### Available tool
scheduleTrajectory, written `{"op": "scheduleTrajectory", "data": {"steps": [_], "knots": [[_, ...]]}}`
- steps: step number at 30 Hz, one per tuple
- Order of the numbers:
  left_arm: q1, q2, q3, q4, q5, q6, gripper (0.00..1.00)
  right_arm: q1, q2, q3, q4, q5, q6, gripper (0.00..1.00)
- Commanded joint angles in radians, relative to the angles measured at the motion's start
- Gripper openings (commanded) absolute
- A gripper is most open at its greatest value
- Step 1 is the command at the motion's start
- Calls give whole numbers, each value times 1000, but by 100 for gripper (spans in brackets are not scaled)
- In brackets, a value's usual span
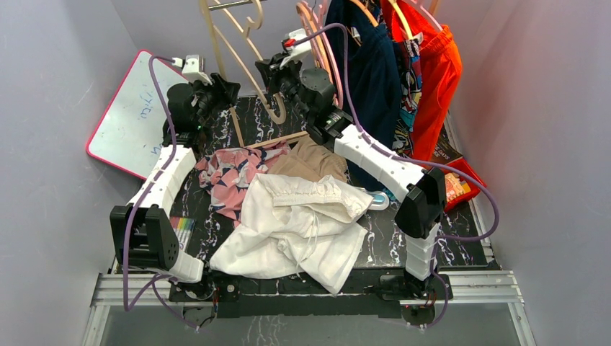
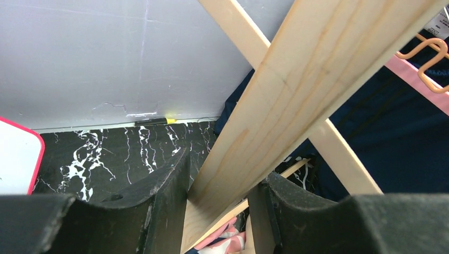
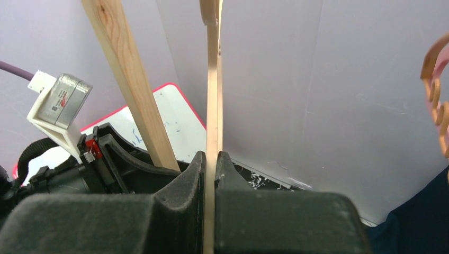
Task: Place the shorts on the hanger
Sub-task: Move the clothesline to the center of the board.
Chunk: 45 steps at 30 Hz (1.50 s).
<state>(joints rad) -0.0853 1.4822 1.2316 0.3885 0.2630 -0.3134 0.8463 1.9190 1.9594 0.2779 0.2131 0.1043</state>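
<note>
**Status.** The left gripper (image 2: 225, 172) is closed on a wooden upright of the clothes rack. The right gripper (image 3: 210, 159) is clamped tight on the thin edge of the hanger. The hanger is held raised over the far edge of the table (image 2: 106, 153). The shorts (image 1: 295, 223) lie crumpled at the near edge, between the two arm bases, touched by neither gripper.

**Hazards.**
- Both grippers are occupied. One must let go to fetch the shorts, and the hanger may pivot or slip in its single grip.
- The shorts overlap the tan shorts (image 1: 310, 162) and lie just beside the pink patterned garment (image 1: 230, 176). A careless pinch may lift those as well.
- The pink hangers (image 1: 317, 36) hang near the right gripper and could hook the raised hanger.

**Markings.** The whiteboard (image 1: 133, 119) at the far left corner carries faint blue scribbles, not legible. The label on the camera module (image 3: 61, 100) is too small to read.
</note>
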Motion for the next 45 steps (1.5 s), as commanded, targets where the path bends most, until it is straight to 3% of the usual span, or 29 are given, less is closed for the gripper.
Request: {"op": "scheduleTrajectory", "data": {"steps": [1,12,19,28,34,45], "knots": [[1,12,19,-13,-7,-33,22,-10,-90,-82,215,-14,94,0],[1,34,29,-20,-9,-42,21,-45,-126,-218,415,-106,205,0],[1,40,28,-28,-22,-36,21,-51,-166,-284,445,-136,225,0],[1,76,45,-37,-23,-48,18,-50,-395,-441,285,-105,179,0],[1,125,82,-32,-7,-32,0,-50,-548,-545,185,-97,125,0],[1,248,159,135,-80,84,0,-50,-769,-749,126,-123,96,0]]}}
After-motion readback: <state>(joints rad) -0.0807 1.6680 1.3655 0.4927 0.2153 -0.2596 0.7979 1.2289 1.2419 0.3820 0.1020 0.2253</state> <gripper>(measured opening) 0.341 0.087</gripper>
